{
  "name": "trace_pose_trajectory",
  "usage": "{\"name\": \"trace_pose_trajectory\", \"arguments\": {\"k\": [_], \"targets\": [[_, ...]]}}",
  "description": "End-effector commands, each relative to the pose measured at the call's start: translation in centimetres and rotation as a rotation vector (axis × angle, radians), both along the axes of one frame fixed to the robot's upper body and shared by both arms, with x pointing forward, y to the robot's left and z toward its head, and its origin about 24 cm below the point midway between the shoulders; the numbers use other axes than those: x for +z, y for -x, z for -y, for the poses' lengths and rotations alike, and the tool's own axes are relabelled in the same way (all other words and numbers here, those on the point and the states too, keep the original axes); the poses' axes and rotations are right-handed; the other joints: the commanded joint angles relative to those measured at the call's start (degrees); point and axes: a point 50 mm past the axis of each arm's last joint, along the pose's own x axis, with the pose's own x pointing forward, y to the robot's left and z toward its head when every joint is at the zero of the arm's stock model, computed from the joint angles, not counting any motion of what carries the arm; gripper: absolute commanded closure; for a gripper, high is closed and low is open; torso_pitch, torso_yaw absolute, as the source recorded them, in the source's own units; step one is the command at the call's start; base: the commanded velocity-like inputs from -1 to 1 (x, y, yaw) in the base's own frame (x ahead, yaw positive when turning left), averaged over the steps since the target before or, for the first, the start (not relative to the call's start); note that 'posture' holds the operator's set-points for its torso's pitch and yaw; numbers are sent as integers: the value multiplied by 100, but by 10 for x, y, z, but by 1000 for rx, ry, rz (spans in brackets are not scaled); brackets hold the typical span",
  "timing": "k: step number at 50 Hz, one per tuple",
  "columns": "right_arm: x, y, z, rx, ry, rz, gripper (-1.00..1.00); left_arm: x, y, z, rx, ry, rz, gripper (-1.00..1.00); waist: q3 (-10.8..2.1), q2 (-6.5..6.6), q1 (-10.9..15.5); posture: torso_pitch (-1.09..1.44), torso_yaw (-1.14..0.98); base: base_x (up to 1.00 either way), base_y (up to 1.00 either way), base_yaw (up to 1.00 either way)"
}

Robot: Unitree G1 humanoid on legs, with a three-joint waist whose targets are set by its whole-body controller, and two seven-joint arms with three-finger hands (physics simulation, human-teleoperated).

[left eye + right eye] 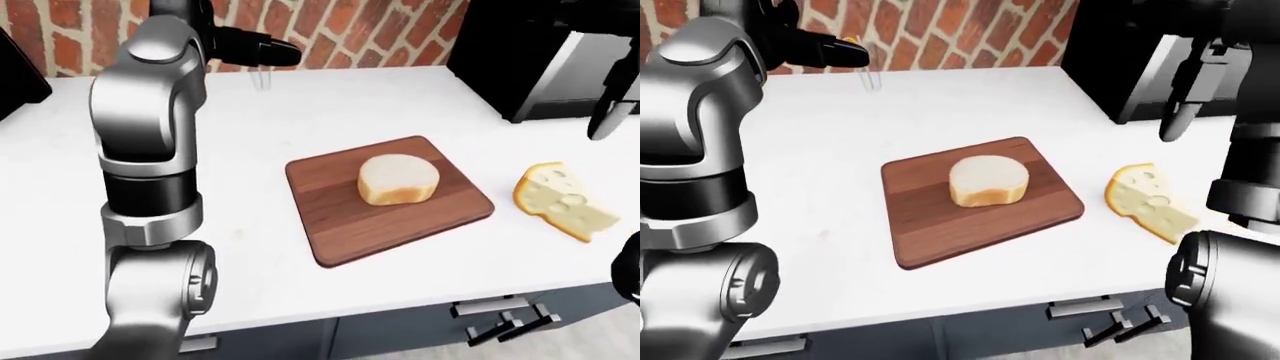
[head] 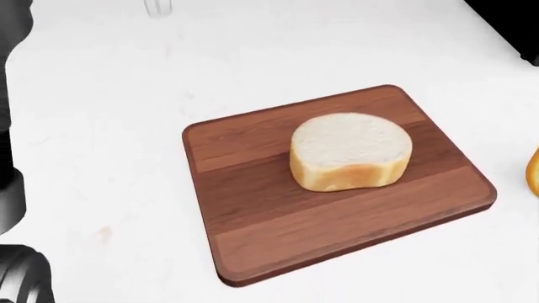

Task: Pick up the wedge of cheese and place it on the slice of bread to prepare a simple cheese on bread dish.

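Note:
A yellow wedge of cheese (image 1: 560, 196) with holes lies on the white counter, just right of a wooden cutting board (image 1: 340, 225). A round slice of bread (image 2: 349, 151) lies flat on the middle of the board. The head view shows only a sliver of the cheese (image 2: 534, 170) at its right edge. My left hand (image 1: 268, 49) is raised high at the top left, fingers stretched out and empty, far from the board. My right hand (image 1: 1180, 101) hangs fingers-down, empty, above and a little right of the cheese (image 1: 1145, 199), not touching it.
A clear glass (image 1: 262, 76) stands near the brick wall, below my left hand. A black appliance (image 1: 530, 52) fills the counter's top right corner. The counter's near edge runs along the bottom, with drawer handles (image 1: 500, 315) below it.

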Motion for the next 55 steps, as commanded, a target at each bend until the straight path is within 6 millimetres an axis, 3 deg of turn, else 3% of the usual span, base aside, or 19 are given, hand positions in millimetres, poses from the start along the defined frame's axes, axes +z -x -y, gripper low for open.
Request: {"name": "trace_pose_trajectory", "arguments": {"k": [1,12,36,55], "targets": [[13,12,2,-6,31,32,-100,22,9,4,-11,-6,107,-100,-173,-15,-1,0,0,0,0,0],[20,24,10,-34,46,7,-100,21,10,6,-16,-9,105,-100,-179,-47,-10,0,0,0,0,0],[-26,41,34,-122,23,-115,-100,23,11,10,-24,-26,108,-100,-205,-109,9,0,0,0,0,0],[-63,43,33,-145,-49,-188,-100,19,12,5,-20,-26,104,-100,-211,-145,1,0,0,0,0,0]]}}
